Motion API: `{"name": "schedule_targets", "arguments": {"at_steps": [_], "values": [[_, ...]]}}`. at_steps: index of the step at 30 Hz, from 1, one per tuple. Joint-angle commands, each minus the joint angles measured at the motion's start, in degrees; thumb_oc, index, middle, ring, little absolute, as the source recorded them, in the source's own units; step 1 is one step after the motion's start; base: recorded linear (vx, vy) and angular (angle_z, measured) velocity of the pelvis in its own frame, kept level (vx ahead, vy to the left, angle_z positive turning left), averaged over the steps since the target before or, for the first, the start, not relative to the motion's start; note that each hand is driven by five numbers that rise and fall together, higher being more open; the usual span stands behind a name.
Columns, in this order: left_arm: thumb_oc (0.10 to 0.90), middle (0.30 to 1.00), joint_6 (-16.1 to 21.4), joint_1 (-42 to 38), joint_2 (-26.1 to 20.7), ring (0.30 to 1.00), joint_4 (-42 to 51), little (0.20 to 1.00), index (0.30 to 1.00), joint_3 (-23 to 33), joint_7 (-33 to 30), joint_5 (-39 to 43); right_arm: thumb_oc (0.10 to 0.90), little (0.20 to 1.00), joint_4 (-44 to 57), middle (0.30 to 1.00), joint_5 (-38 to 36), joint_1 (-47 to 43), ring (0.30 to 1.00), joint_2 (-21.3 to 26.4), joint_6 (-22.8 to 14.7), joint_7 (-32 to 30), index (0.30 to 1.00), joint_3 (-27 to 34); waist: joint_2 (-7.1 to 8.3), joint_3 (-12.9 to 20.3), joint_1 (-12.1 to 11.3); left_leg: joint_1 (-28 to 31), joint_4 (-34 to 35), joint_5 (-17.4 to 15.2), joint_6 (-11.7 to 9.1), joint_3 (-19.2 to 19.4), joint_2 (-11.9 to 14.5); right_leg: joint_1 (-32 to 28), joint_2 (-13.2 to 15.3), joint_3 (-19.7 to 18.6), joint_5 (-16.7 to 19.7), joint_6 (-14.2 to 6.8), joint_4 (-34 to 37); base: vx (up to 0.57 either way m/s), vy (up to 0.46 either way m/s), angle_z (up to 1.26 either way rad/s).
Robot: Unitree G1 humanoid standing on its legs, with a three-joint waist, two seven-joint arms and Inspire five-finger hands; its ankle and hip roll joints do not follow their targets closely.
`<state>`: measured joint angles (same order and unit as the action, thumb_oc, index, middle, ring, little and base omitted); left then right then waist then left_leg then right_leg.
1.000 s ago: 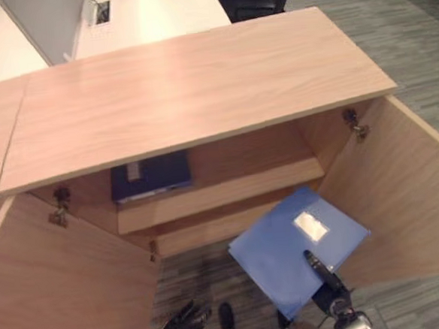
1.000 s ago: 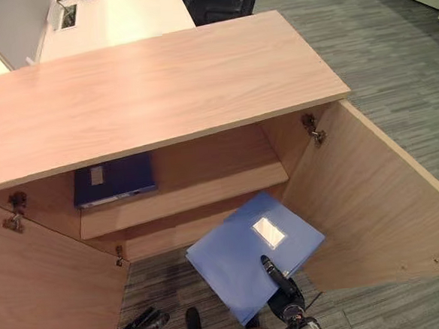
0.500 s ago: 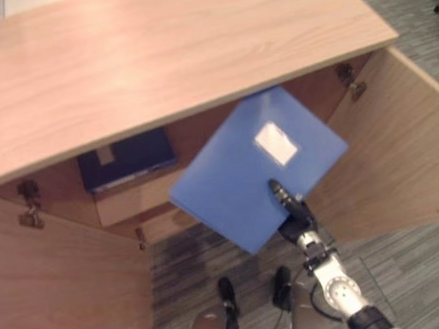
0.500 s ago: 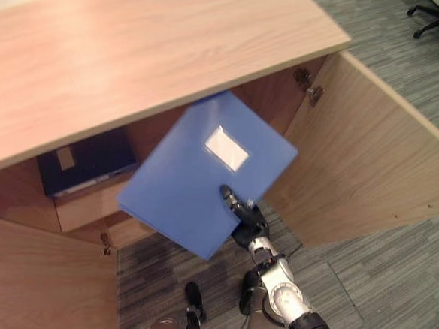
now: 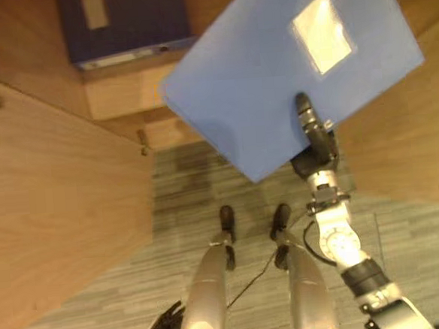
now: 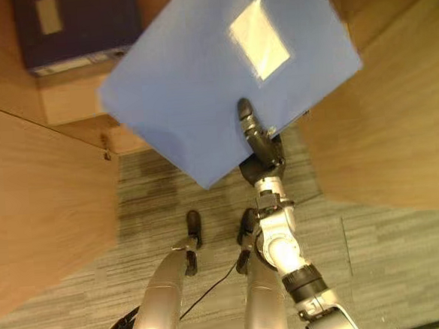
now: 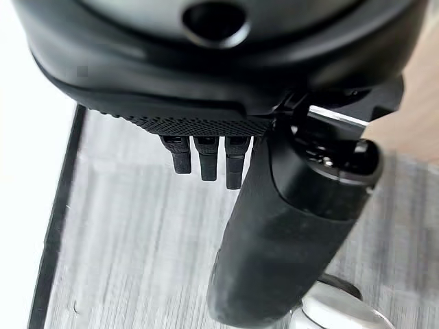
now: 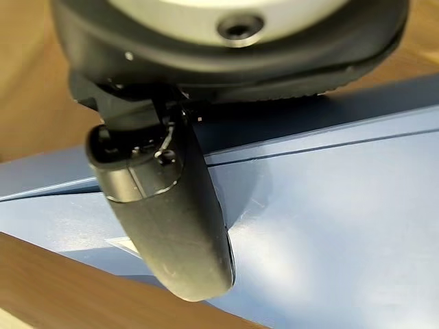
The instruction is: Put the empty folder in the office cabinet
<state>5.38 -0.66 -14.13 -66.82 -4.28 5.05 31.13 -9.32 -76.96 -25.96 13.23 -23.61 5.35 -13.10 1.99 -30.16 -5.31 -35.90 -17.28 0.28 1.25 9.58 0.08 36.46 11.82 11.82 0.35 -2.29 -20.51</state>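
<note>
Pinching the flat light-blue plastic folder (image 5: 274, 78) at its near edge, thumb on top, the right hand (image 5: 312, 137) has carried it forward toward the wooden cabinet shelf (image 5: 124, 96) beyond the fingers; insertion looks close.

Folder (image 5: 273, 63) upper centre-right, held above the floor (image 5: 100, 293); right hand (image 5: 311, 132) at its lower edge. Second folder (image 5: 123, 24) upper left on the cabinet shelf (image 5: 124, 92). Doors (image 5: 49, 199) flank both sides.

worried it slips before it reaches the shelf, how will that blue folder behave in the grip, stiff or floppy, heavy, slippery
Probably stiff: the blue folder stays flat though the right hand pinches only its near edge. Likely light, since that one-edge hold carries it level. Possibly slippery: its cover looks smooth under the thumb, so it might pivot or slide when pushed onto the shelf beside the dark folder.
</note>
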Motion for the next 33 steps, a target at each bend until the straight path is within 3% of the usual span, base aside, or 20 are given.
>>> {"name": "schedule_targets", "arguments": {"at_steps": [1, 14, 16, 22, 28, 33], "values": [[0.8, 0.9, -0.3, 4.0, -1.6, 0.9, -2.9, 0.9, 0.9, 0.0, -2.2, 0.2, 0.4, 0.3, 7.7, 0.3, -0.1, -6.8, 0.3, 0.8, -7.0, -0.8, 0.3, 3.4, -1.66, 2.6, 0.5, 0.8, -3.9, -4.7, -2.8, -5.9, 3.0, -4.5, 0.5, 1.2, 0.9, -3.3, 2.6, -0.01, -0.042, 0.13], [0.8, 0.9, -0.2, 0.7, -5.4, 0.9, -6.0, 0.9, 0.9, -1.7, -5.0, 0.3, 0.4, 0.3, -11.9, 0.3, -6.2, -34.0, 0.3, 4.2, -11.7, -8.6, 0.3, 9.9, -2.09, 3.7, -4.4, 1.2, -2.0, -4.8, -3.4, -8.0, 2.5, -4.7, 0.5, 2.9, -1.7, -2.9, 0.9, 0.03, -0.047, 0.06], [0.8, 0.9, -0.4, -0.1, -6.7, 0.9, -7.4, 0.9, 0.9, -1.5, -5.3, -0.6, 0.4, 0.3, -18.3, 0.3, -8.5, -38.9, 0.3, 5.6, -11.3, -9.5, 0.3, 10.5, -1.95, 4.6, -5.6, 1.7, -1.2, -4.7, -3.5, -8.4, 2.3, -5.5, 0.4, 3.4, -2.0, -3.0, 1.3, 0.05, -0.047, 0.14], [0.8, 0.9, -0.3, -0.7, -8.8, 0.9, -8.6, 0.9, 0.9, -1.6, -5.5, -1.3, 0.4, 0.3, -24.9, 0.3, -10.7, -45.0, 0.3, 7.1, -10.4, -10.1, 0.3, 11.2, -1.65, 6.1, -7.1, 2.3, -0.3, -4.5, -3.8, -9.2, 2.0, -6.7, 0.5, 4.1, -2.3, -3.1, 1.9, 0.04, -0.034, 0.16], [0.8, 0.9, 0.0, -1.0, -10.8, 0.9, -9.7, 0.9, 0.9, -1.9, -5.4, -0.6, 0.4, 0.3, -35.3, 0.3, -11.7, -53.8, 0.3, 10.1, -7.5, -11.8, 0.3, 8.2, -1.39, 7.5, -8.6, 2.3, 0.1, -4.3, -4.0, -10.0, 1.7, -7.1, 0.6, 4.9, -2.7, -3.1, 1.7, 0.02, -0.02, 0.1], [0.8, 0.9, 0.1, -1.2, -11.3, 0.9, -10.2, 0.9, 0.9, -2.5, -5.7, -0.3, 0.4, 0.3, -39.9, 0.3, -13.0, -58.3, 0.3, 10.3, -7.4, -12.8, 0.3, 7.5, -1.19, 8.5, -9.4, 1.7, -0.1, -4.3, -4.0, -10.5, 1.6, -7.0, 0.7, 5.3, -3.2, -3.0, 1.2, 0.02, -0.011, 0.09]]}}
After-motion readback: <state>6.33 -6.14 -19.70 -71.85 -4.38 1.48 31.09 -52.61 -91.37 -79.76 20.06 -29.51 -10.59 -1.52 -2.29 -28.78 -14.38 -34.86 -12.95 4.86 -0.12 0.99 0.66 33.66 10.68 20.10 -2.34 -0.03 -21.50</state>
